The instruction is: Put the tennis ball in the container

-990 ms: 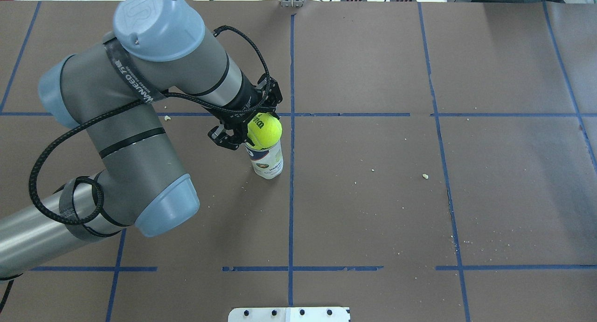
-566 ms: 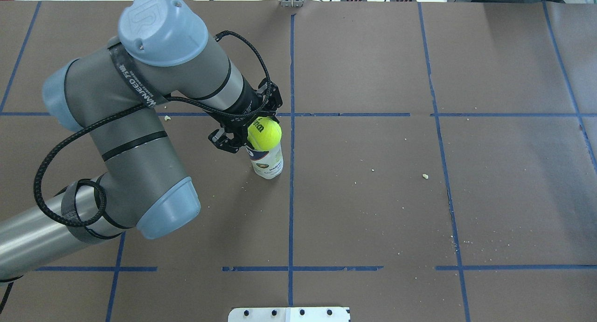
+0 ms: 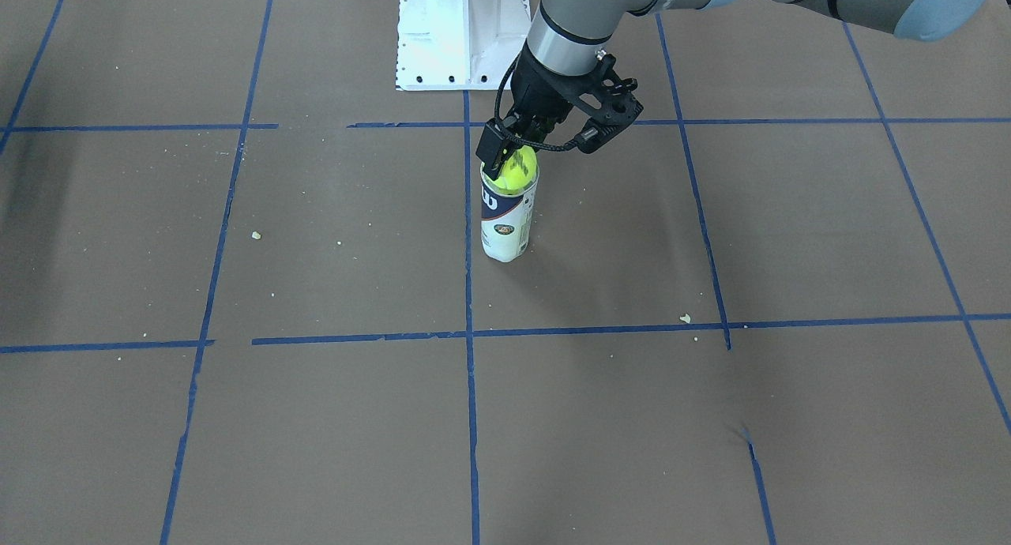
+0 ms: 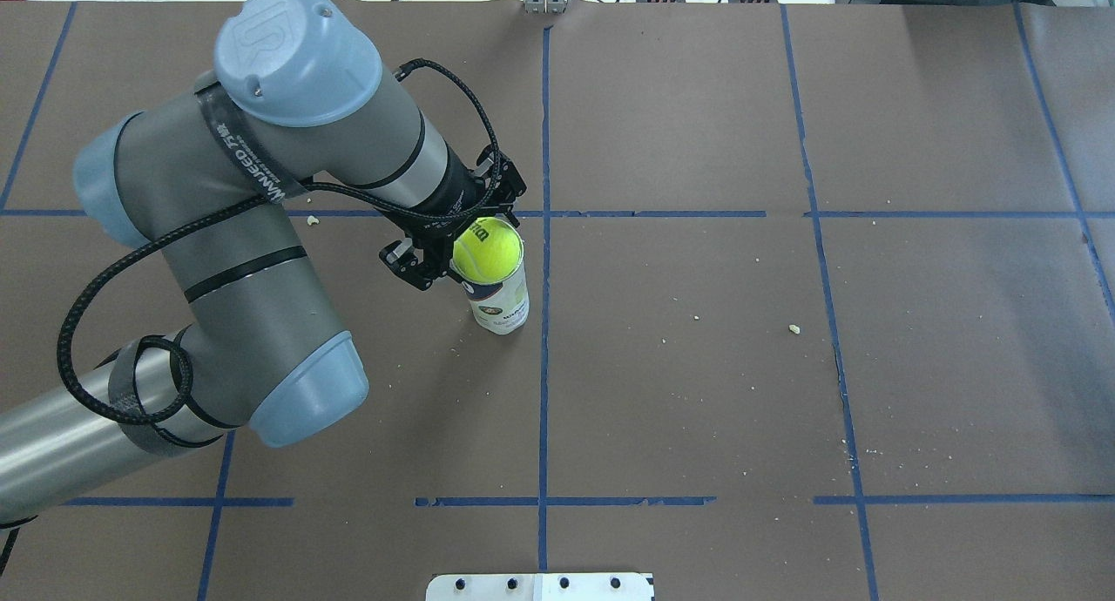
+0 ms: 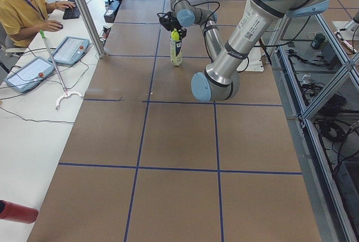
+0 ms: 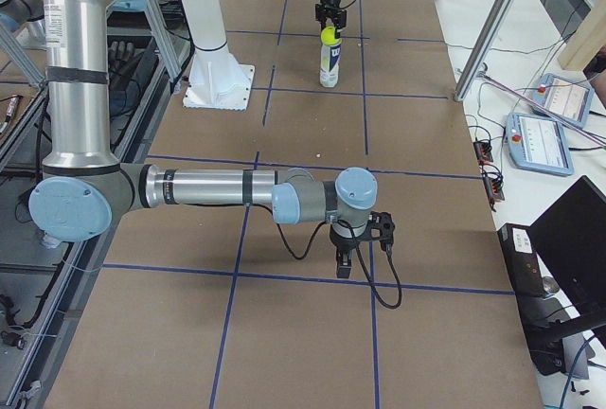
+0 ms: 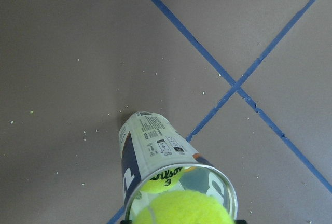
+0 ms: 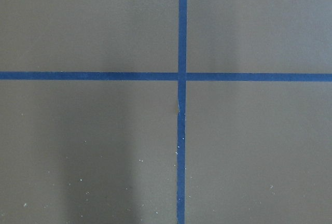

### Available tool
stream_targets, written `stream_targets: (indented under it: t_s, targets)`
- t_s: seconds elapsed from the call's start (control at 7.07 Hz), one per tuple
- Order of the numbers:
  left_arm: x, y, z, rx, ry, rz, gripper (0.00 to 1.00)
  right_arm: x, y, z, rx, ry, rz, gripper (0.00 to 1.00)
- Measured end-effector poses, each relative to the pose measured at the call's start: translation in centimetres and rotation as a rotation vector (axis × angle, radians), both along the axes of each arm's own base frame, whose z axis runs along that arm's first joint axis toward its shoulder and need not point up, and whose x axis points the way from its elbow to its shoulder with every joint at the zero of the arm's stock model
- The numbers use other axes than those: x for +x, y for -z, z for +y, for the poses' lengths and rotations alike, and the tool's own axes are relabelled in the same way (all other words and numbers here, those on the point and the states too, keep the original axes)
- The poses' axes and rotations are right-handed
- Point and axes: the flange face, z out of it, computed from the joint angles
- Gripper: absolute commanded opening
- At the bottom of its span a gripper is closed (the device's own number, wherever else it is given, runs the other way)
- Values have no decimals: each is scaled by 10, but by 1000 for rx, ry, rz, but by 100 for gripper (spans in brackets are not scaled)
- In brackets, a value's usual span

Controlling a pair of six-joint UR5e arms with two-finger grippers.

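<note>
The tennis ball [image 4: 488, 251], bright yellow-green with a black Wilson logo, sits at the mouth of the upright container [image 4: 499, 309]. My left gripper [image 3: 513, 159] comes down from above and is opening to let go of the ball. In the left wrist view the ball [image 7: 181, 208] fills the bottom edge over the tube's open rim, the container [image 7: 150, 136] stretches away below, and a second, dimmer ball [image 7: 163, 178] marked "3" lies inside. My right gripper [image 6: 360, 250] hangs low over the bare brown table far from the tube; whether it is open or shut cannot be told.
The brown table cover carries a grid of blue tape lines [image 4: 544, 366] and scattered crumbs. The white robot base plate [image 3: 462, 31] stands behind the tube. An operator [image 5: 22, 1] with tablets sits at a side desk.
The left gripper has opened a little to let go of the ball at the tube's mouth. The tube has stayed where it was.
</note>
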Motion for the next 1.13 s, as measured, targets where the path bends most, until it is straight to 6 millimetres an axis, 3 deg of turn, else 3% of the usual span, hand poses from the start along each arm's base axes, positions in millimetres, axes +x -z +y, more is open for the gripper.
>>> stream_targets:
  t_s: [0.42,0.57,0.99,1.13]
  targets:
    - [-8,0,-6,16,20,-4,100,0,0,0,0,0,0,100]
    - [-26,-9,-18,59,29,-17,100,0,0,0,0,0,0,100]
    - [-126,-78,-58,374,-54,-143,100,0,0,0,0,0,0,100]
    - [-164,-116,-74,449,-105,-201,100,0,0,0,0,0,0,100]
